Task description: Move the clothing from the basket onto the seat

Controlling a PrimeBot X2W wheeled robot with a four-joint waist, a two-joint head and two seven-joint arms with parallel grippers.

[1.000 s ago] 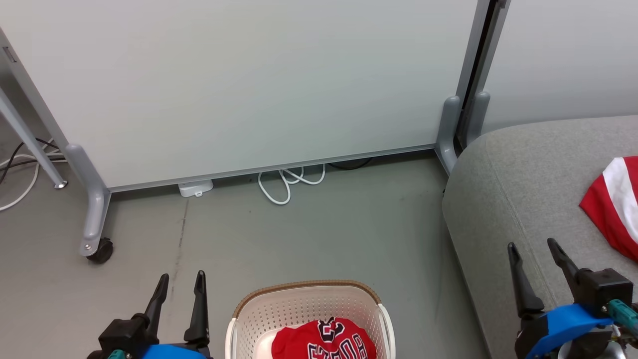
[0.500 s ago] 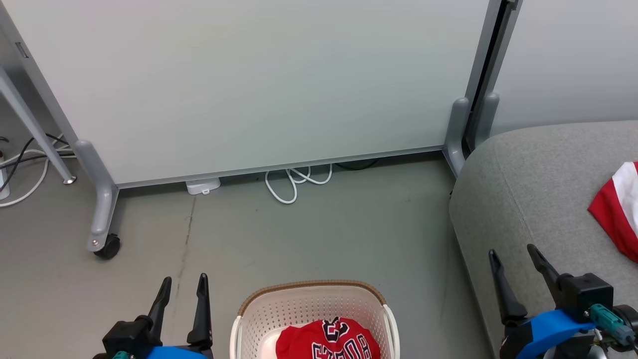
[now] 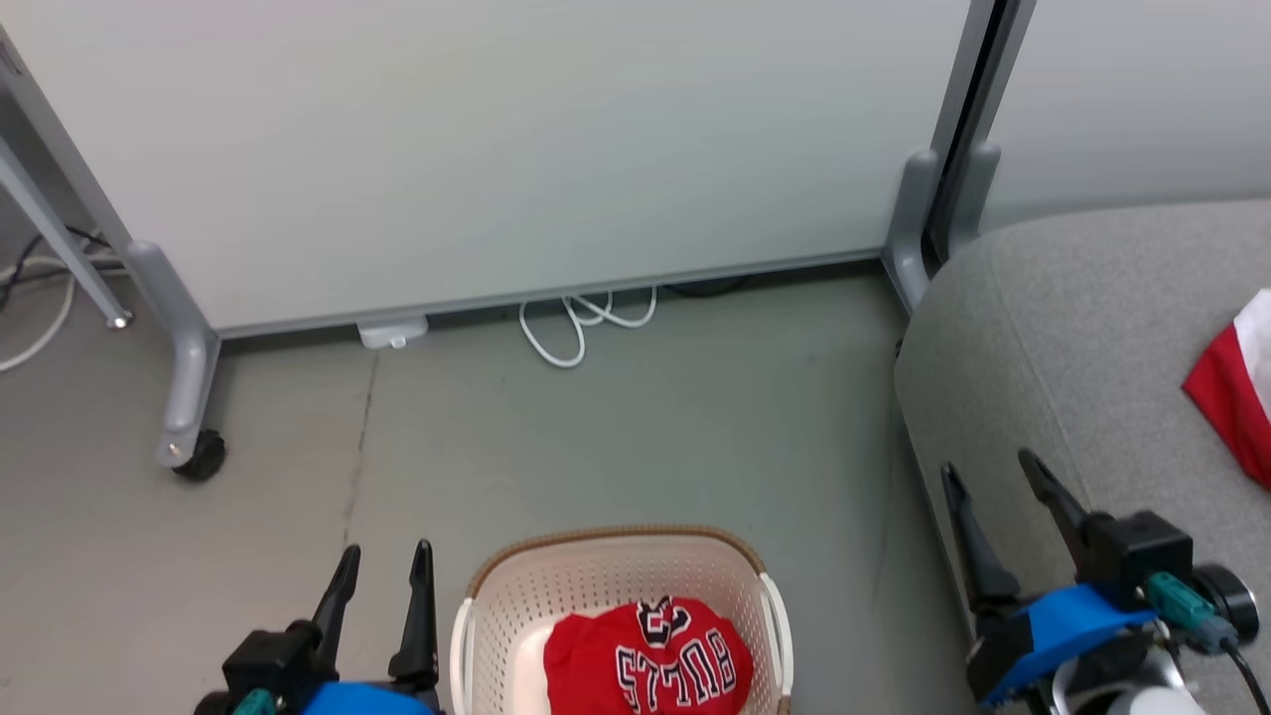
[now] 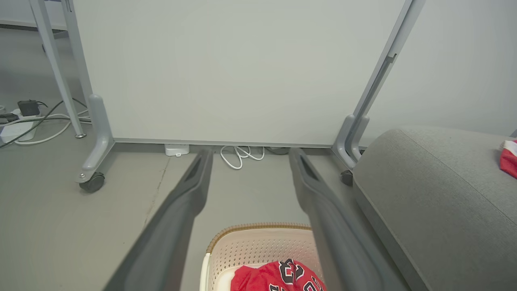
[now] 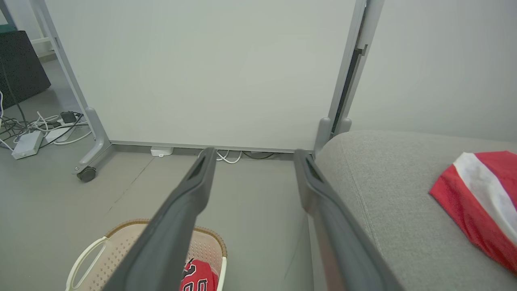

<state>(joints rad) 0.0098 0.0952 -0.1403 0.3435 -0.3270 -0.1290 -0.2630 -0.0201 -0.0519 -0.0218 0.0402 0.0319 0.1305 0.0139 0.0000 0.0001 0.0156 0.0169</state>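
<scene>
A red jersey (image 3: 650, 660) with black-and-white lettering lies crumpled in the cream perforated basket (image 3: 496, 621) on the floor, low in the head view. Red shorts (image 3: 1236, 392) with a white stripe rest on the grey seat (image 3: 1053, 328) at the right. My left gripper (image 3: 384, 563) stands open and empty just left of the basket. Over the seat's front corner my right gripper (image 3: 993, 477) is open and empty too. In the left wrist view the jersey (image 4: 278, 277) and basket (image 4: 258, 246) show between the fingers. The right wrist view has the shorts (image 5: 480, 198) at its right and the basket (image 5: 121, 250) low down.
A wheeled grey partition (image 3: 496, 149) stands behind the basket, its caster (image 3: 199, 457) at the left and a second post (image 3: 914, 228) by the seat. White cable (image 3: 581, 318) loops under the panel. More cables and power adapters (image 5: 44, 129) lie at the far left.
The head camera has shifted, so the basket and jersey show more fully and the shorts sit nearer the right edge. My right gripper has drifted left toward the seat's edge. Both grippers stay open.
</scene>
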